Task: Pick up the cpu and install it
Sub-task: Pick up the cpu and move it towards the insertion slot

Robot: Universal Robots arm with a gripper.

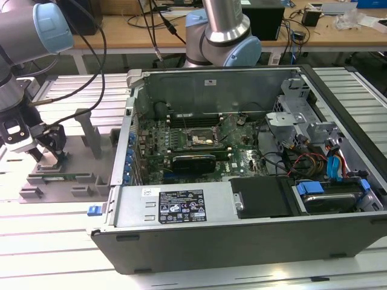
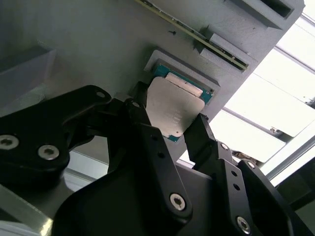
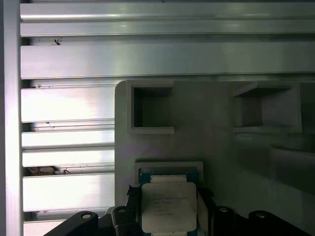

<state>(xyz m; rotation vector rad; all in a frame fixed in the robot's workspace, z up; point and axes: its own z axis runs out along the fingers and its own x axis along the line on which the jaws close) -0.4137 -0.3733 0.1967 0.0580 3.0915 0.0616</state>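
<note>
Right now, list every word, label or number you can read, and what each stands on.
Nothing is readable.
White label on the computer case: print too small.
Small white sticker on the case's inner wall: too small.
Faint print on the cpu in the first wrist view: blurred.
</note>
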